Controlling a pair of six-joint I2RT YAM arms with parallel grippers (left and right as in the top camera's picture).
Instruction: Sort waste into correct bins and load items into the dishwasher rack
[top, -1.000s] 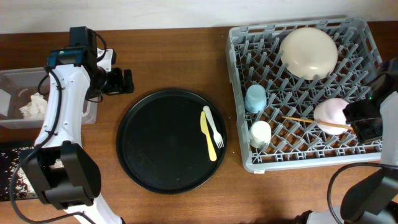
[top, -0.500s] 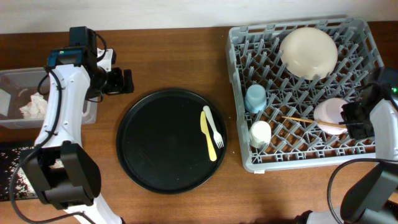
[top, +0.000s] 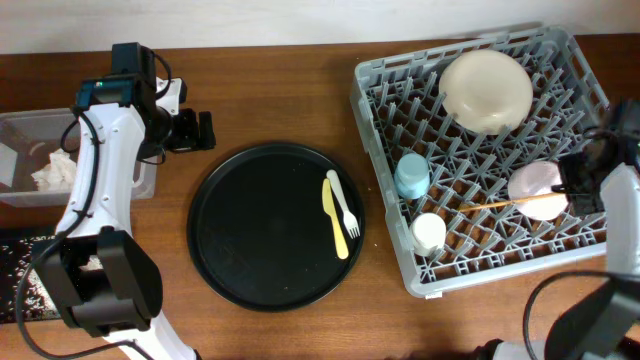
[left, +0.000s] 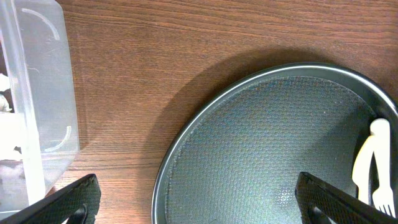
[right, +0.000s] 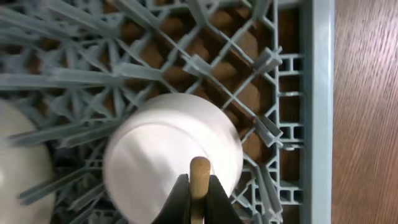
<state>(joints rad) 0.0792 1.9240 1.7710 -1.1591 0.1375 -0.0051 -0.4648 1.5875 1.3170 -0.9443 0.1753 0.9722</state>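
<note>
While the right gripper (right: 198, 194) is clamped on one end of the wooden chopsticks (top: 505, 204), the sticks lie low over the grey dishwasher rack (top: 370, 130).

Their long axis runs nearly left to right across the rack's near right part, from the jaws past the pink bowl (top: 532, 183) toward the small cream cup (top: 429, 232), so the right arm alone is placed to set them down; letting go should drop them along the pegs. The left gripper (top: 203, 131) hangs spread wide and empty over the tabletop's far left, by the clear tub (top: 140, 185). A white fork (top: 338, 228) waits on the round black tray (top: 230, 250).
</note>
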